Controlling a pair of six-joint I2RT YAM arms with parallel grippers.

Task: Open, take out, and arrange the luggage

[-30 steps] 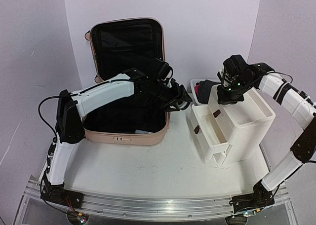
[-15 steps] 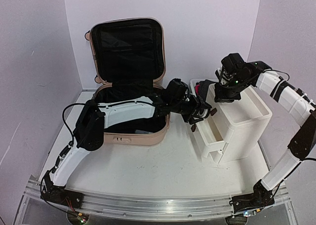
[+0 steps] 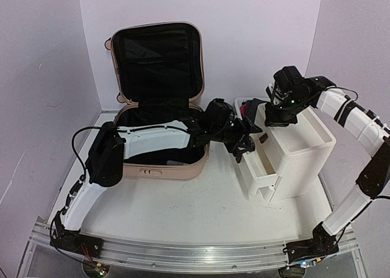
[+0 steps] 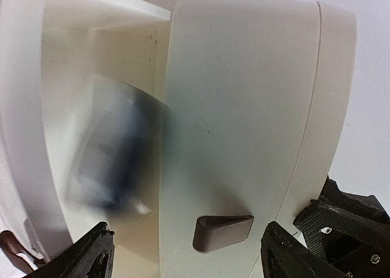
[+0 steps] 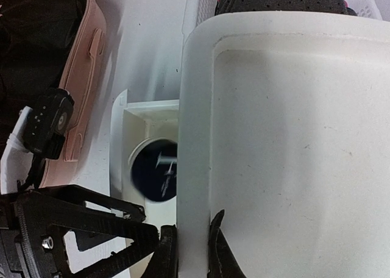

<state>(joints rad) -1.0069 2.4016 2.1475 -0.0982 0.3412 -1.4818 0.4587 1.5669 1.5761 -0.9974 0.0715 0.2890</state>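
Though hidden from above, wrist views show dark item (image 5: 153,170) in drawer (image 5: 152,109) | left jaws apart | right jaws clamp cabinet (image 5: 292,138)

A: Tally from the top view. Suitcases?
B: One pink suitcase (image 3: 159,167), 11 o'clock.
A: Storage?
B: One white drawer cabinet (image 3: 301,153) at 3 o'clock. One mesh basket (image 3: 239,101) at 1 o'clock.
A: Grippers?
B: Two: left gripper (image 3: 244,145), right gripper (image 3: 273,119).
A: Loose items?
B: One dark round object (image 5: 153,168), blurred, in a pulled-out drawer (image 5: 149,107).
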